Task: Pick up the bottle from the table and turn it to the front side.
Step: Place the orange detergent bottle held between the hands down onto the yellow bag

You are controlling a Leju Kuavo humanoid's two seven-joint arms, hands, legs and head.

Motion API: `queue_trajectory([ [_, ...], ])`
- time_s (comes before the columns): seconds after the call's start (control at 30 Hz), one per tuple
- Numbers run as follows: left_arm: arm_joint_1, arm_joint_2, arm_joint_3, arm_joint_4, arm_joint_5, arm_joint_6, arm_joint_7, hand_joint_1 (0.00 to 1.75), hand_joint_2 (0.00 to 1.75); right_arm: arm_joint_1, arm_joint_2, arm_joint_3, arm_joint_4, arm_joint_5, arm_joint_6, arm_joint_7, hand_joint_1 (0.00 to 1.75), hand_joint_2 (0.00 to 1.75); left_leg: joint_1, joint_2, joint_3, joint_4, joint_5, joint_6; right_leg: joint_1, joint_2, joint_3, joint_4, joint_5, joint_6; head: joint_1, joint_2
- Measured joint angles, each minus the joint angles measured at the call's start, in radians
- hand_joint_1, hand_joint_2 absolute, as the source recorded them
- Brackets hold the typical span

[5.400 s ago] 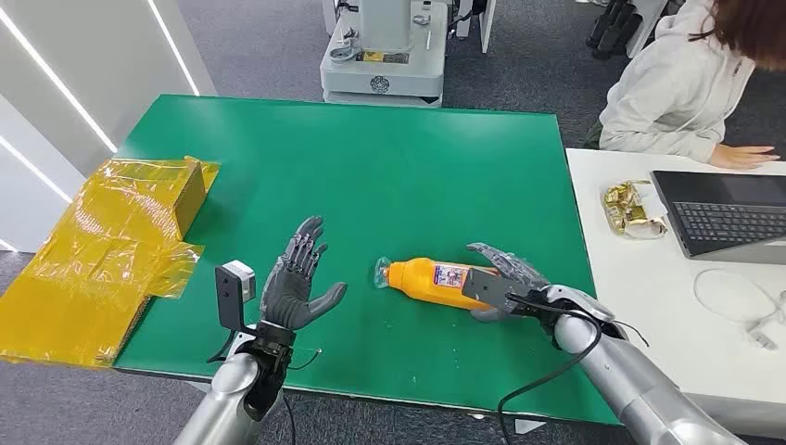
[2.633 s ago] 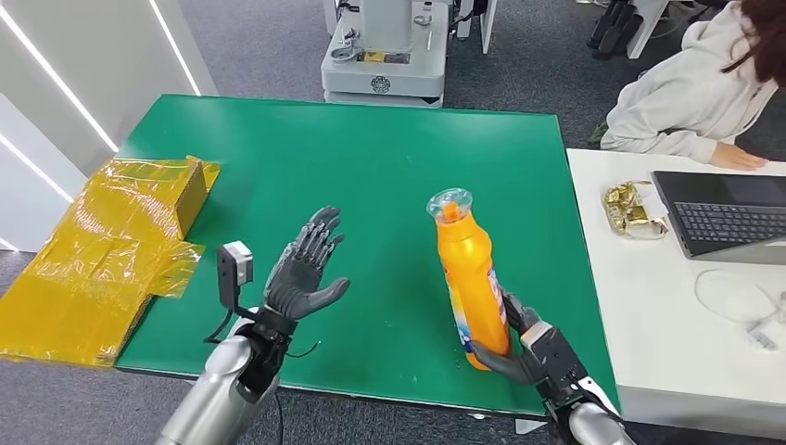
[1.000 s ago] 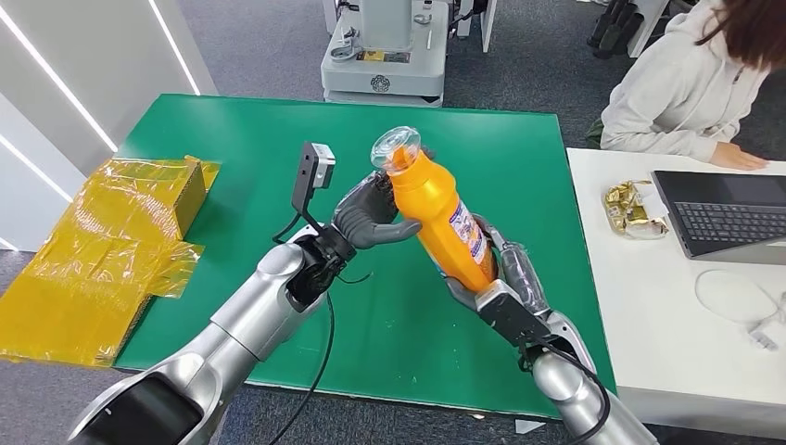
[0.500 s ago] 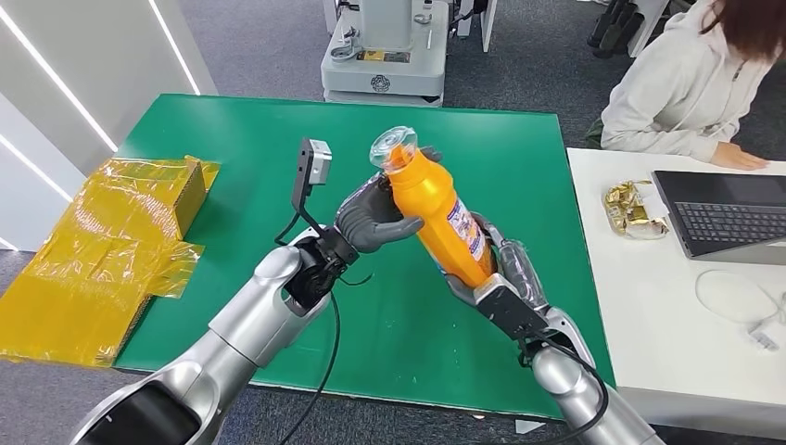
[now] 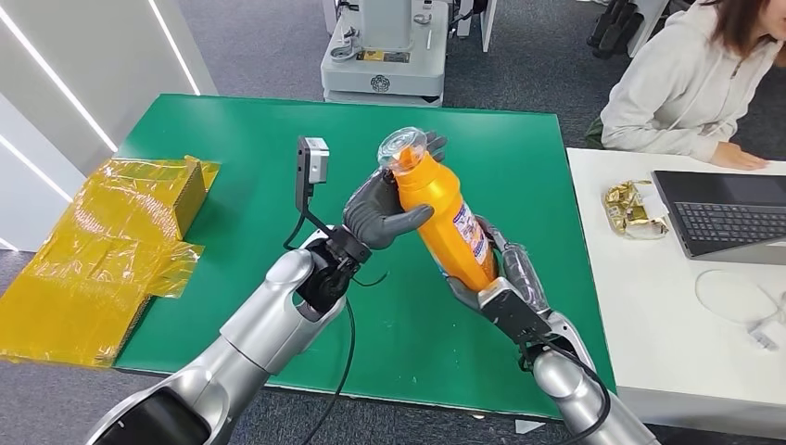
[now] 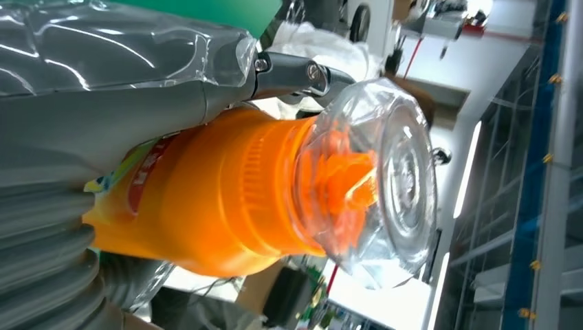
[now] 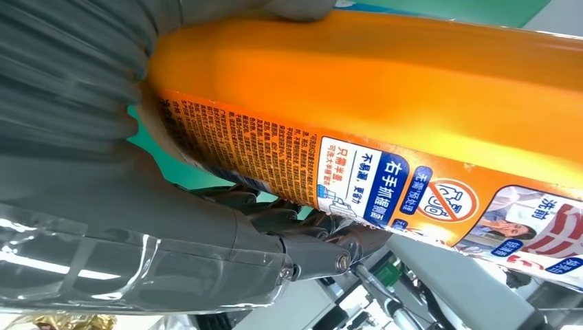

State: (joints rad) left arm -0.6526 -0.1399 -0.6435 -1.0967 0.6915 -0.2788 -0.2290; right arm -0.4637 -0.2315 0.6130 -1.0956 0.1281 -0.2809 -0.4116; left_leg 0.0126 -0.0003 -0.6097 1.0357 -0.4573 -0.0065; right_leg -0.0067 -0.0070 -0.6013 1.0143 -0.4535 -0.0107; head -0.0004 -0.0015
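An orange bottle [image 5: 443,219] with a clear cap [image 5: 405,146] is held in the air above the green table [image 5: 278,158], tilted with its cap up and to the left. My right hand [image 5: 500,283] grips its lower end from below. My left hand [image 5: 382,209] is open around its upper part just under the cap. In the left wrist view the orange bottle's neck [image 6: 227,196] and clear cap [image 6: 385,179] sit against my left hand [image 6: 103,75]. In the right wrist view the bottle's printed label [image 7: 357,172] lies against my right hand [image 7: 137,227].
A crumpled yellow plastic wrap [image 5: 102,250] lies on the table's left edge. To the right stands a white desk [image 5: 667,306] with a laptop [image 5: 723,213], a gold wrapper [image 5: 630,209] and a person [image 5: 686,74] seated behind it. A grey machine [image 5: 385,46] stands beyond the table.
My right hand lifted the bottle off the table and stood it up. My left hand then rose and moved in open below the cap; both have since shifted slightly right.
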Motion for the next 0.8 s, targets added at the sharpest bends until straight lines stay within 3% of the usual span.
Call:
queue_trajectory([
  [0.43, -0.001, -0.012, 0.0, -0.001, -0.11, 0.122, -0.07, 0.0, 1.75, -0.019, 0.017, 0.004, -0.003, 0.017, -0.013, 0.006, 1.75, 1.75, 0.0, 0.0, 0.0, 0.0, 0.0, 0.0, 0.0, 0.0, 0.0, 0.0, 0.0, 0.0, 0.0, 0.0],
  [0.47, -0.002, -0.012, 0.0, 0.003, -0.108, 0.119, -0.066, 0.07, 1.75, -0.022, 0.02, 0.005, -0.002, 0.021, -0.014, 0.009, 1.75, 1.75, 0.0, 0.0, 0.0, 0.0, 0.0, 0.0, 0.0, 0.0, 0.0, 0.0, 0.0, 0.0, 0.0, 0.0],
  [0.6, -0.002, -0.01, 0.0, 0.02, -0.078, 0.083, -0.042, 1.55, 1.75, -0.035, 0.026, 0.005, 0.004, 0.034, -0.023, 0.017, 1.75, 1.75, 0.0, 0.0, 0.0, 0.0, 0.0, 0.0, 0.0, 0.0, 0.0, 0.0, 0.0, 0.0, 0.0, 0.0],
  [0.67, -0.002, -0.01, 0.0, 0.028, -0.047, 0.055, -0.025, 1.69, 1.75, -0.038, 0.027, 0.005, 0.008, 0.047, -0.038, 0.021, 1.75, 1.75, 0.0, 0.0, 0.0, 0.0, 0.0, 0.0, 0.0, 0.0, 0.0, 0.0, 0.0, 0.0, 0.0, 0.0],
  [0.8, -0.002, -0.011, 0.001, 0.04, 0.028, 0.005, 0.017, 1.69, 1.75, -0.038, 0.027, 0.004, 0.018, 0.08, -0.072, 0.023, 1.75, 1.75, 0.0, 0.0, 0.0, 0.0, 0.0, 0.0, 0.0, 0.0, 0.0, 0.0, 0.0, 0.0, 0.0, 0.0],
])
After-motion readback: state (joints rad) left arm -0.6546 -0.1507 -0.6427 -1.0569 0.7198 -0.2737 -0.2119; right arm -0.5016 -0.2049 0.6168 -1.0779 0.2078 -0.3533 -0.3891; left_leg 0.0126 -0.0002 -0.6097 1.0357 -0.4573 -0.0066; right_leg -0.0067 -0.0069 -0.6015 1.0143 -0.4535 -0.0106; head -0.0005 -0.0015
